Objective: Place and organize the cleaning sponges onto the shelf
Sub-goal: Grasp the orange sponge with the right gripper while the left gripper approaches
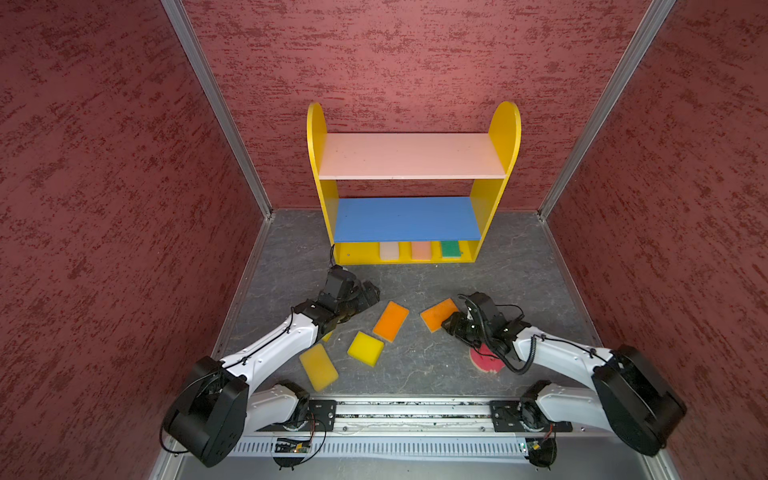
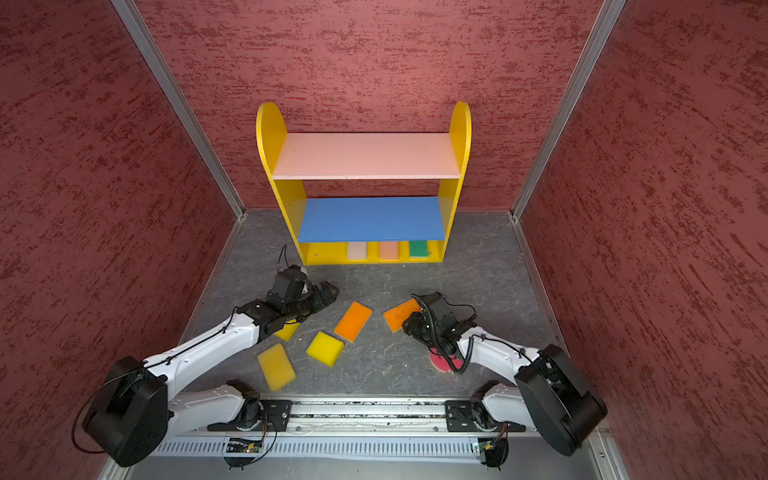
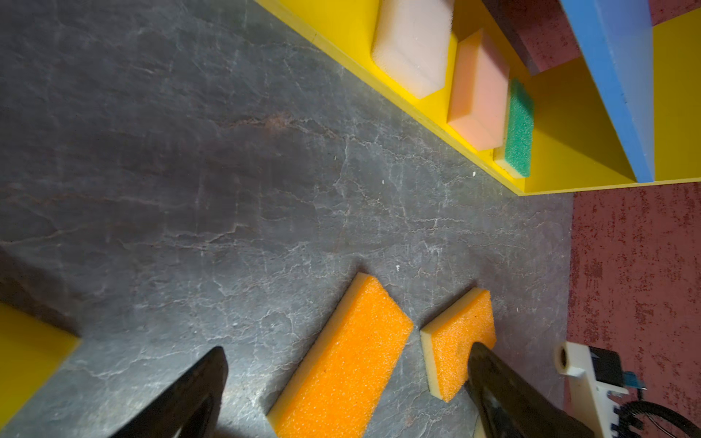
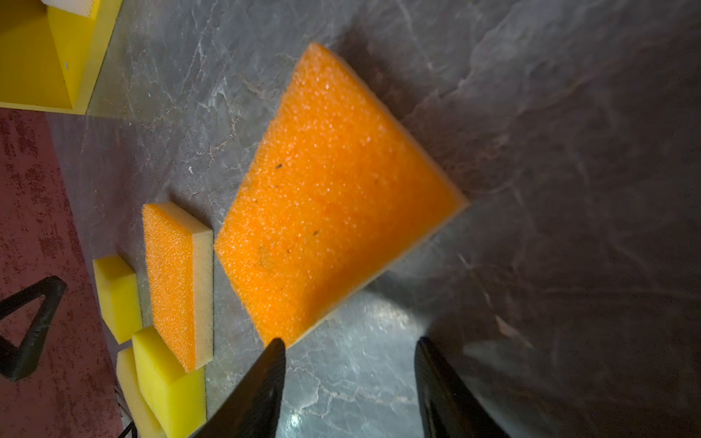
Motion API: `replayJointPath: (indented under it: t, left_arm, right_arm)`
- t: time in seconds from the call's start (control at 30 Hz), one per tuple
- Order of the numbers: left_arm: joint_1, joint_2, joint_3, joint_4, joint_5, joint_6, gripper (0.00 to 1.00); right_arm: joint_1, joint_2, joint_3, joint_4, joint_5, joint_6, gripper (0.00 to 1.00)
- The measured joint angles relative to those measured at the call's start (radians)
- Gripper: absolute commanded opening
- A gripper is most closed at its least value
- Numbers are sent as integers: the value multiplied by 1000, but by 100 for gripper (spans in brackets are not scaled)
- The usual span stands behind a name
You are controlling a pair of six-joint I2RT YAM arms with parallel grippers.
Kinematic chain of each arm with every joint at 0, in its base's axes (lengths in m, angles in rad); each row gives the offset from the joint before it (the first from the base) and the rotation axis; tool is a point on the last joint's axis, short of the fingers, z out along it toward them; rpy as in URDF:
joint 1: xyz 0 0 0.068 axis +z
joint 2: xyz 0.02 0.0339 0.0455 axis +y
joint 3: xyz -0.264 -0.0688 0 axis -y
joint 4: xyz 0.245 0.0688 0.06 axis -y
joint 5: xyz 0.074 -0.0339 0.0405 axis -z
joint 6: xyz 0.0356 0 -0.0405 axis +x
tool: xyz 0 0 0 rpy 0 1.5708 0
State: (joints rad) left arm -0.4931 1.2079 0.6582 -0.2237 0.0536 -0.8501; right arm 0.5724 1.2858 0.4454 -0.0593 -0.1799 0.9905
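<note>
Your right gripper (image 4: 349, 341) sits w/ fingers apart, empty, just short of the flat orange foam sponge w/ pale backing (image 4: 333, 189) on the grey floor (image 4: 531, 151). Likely light, squashy: pinch gently across its narrow width. Your left gripper (image 3: 347, 349) is also wide apart, empty.

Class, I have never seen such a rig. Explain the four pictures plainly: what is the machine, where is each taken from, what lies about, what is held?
A left arm and a right arm, white robot limbs, each end in black jaws. Two pictures look down from above; two come from wrist cameras. On the shelf's bottom board sit a cream sponge, peach sponge and green sponge. On the grey floor lie two orange sponges, three yellow ones, one partly under the left arm, and a round pink one partly under the right arm. All jaws stand open; nothing is held.
</note>
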Motion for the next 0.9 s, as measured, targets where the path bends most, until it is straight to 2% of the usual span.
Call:
replayJointPath:
  t: [0.17, 0.23, 0.33, 0.47, 0.53, 0.67, 0.8, 0.9]
  left_arm:
    - [-1, 58, 38, 10, -11, -3, 98]
    - [-3, 85, 53, 10, -12, -7, 98]
    - [-13, 122, 80, 11, -16, -8, 98]
    - [-31, 162, 121, 16, -23, -9, 98]
    - [-38, 175, 135, 19, -26, -9, 98]
    - [-49, 195, 156, 24, -26, -8, 98]
    - [-53, 214, 159, 46, -13, -5, 92]
    - [-57, 229, 159, 61, -2, -6, 91]
  right_arm:
    - [-69, 124, 44, 136, -59, -10, 56]
    - [-97, 177, 70, 181, -88, -22, 53]
    - [-130, 260, 125, 217, -126, -57, 40]
    - [-147, 338, 198, 212, -133, -107, 11]
    - [-148, 349, 222, 205, -132, -134, 2]
    - [-148, 349, 235, 200, -121, -169, 0]
    - [-148, 336, 230, 196, -112, -184, 0]
    - [-148, 301, 228, 196, -112, -197, 0]
